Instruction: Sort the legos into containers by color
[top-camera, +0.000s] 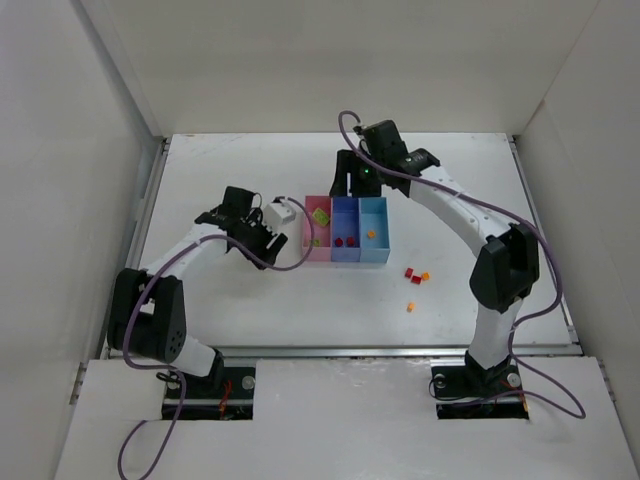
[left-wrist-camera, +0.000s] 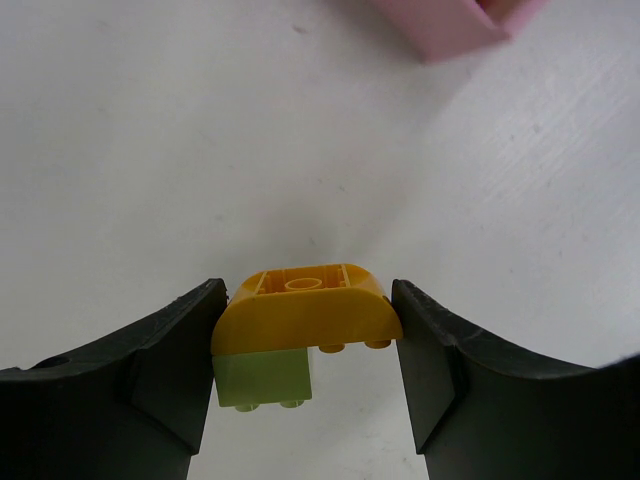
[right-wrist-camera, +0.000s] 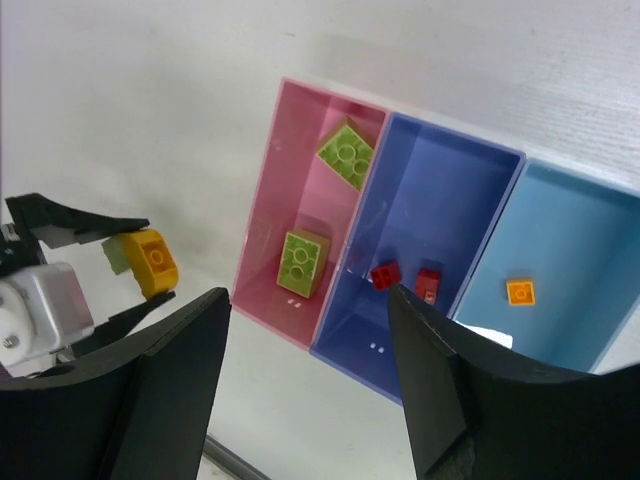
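My left gripper is shut on a yellow curved lego with a yellow-green brick stuck under it, held above the white table left of the pink container. The same gripper and yellow lego show in the right wrist view. My right gripper hangs open and empty over the containers. The pink bin holds two yellow-green legos, the blue-violet bin two red ones, and the light blue bin one orange one.
Loose red and orange legos lie on the table right of the containers. White walls enclose the table on the left, back and right. The right arm arches over the table's right half.
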